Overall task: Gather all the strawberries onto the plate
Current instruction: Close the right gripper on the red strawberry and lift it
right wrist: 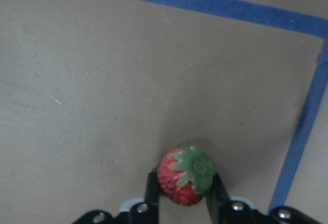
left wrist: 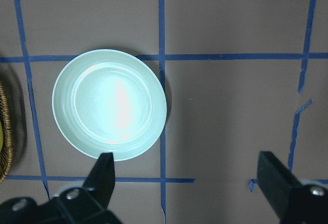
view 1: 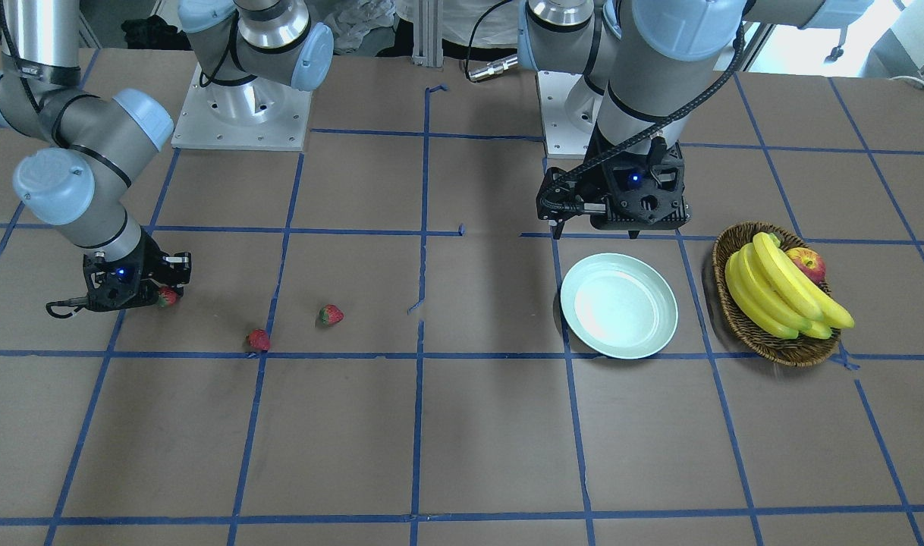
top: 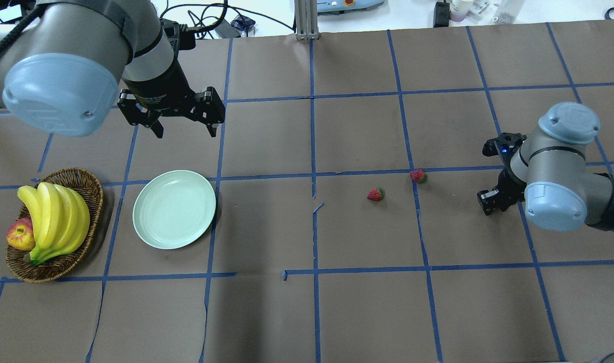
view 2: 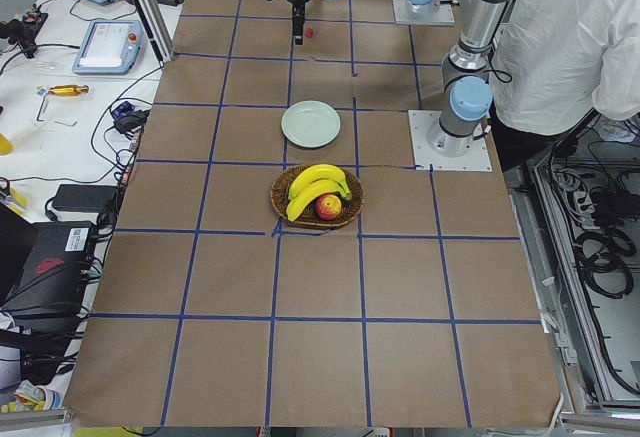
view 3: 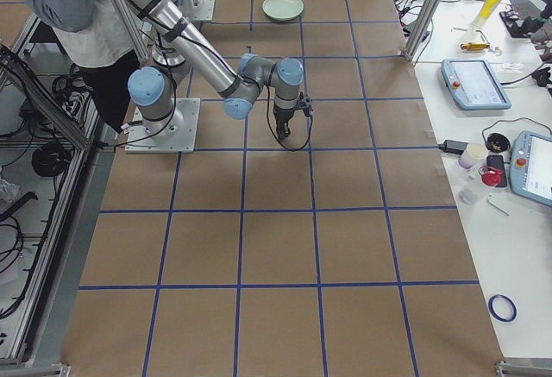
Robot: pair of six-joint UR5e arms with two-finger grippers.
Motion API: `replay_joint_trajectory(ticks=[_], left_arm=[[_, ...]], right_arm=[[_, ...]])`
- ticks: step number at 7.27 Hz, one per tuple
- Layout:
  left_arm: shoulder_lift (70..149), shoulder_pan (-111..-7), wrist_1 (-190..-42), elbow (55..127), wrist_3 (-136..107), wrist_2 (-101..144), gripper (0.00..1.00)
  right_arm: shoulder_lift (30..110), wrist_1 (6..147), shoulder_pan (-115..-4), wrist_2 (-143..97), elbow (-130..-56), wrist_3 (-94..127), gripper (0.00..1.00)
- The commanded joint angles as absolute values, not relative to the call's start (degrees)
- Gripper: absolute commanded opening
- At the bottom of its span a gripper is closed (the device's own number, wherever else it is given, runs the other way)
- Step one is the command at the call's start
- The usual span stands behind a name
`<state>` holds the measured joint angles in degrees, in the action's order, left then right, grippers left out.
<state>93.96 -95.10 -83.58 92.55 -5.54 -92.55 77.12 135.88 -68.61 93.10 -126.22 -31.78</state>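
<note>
The pale mint plate (view 1: 618, 305) lies empty; it also shows in the overhead view (top: 174, 209) and the left wrist view (left wrist: 109, 104). My left gripper (view 1: 595, 231) hangs open and empty just behind the plate, above the table (top: 185, 132). My right gripper (view 1: 158, 292) is closing on a strawberry (right wrist: 184, 177), low over the table at the far side from the plate (view 1: 168, 296). Two other strawberries (view 1: 331, 314) (view 1: 259, 340) lie loose on the table between the right gripper and the plate. The overhead view shows these two (top: 375, 194) (top: 418, 176); the third one is hidden there.
A brown wicker basket (view 1: 735, 318) holding bananas (view 1: 781, 292) and an apple (view 1: 808, 264) stands beside the plate, on the side away from the strawberries. Blue tape lines grid the brown table. A person stands behind the robot's base in the exterior left view (view 2: 570, 47).
</note>
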Motion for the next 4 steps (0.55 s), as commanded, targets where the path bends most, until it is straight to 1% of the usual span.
replay_joint_trajectory(ticks=[1,2,3,4], left_arm=[[93.96,-95.10,-83.58,92.55,-5.54,-92.55,1.00],[93.96,-95.10,-83.58,92.55,-5.54,-92.55,1.00],[93.96,-95.10,-83.58,92.55,-5.54,-92.46,1.00],[93.96,-95.10,-83.58,92.55,-5.54,-92.46,1.00]], right_arm=[[77.34,135.44,-69.08,93.08,-124.47,-29.37,0.00],[77.69,134.31,-71.52,92.90,-122.02,-24.57,0.00],[77.87,134.47,-76.68,92.99,-120.60,-20.08,0.00],[77.70,134.47,-84.04,93.16,-119.98,-8.82,0.00]])
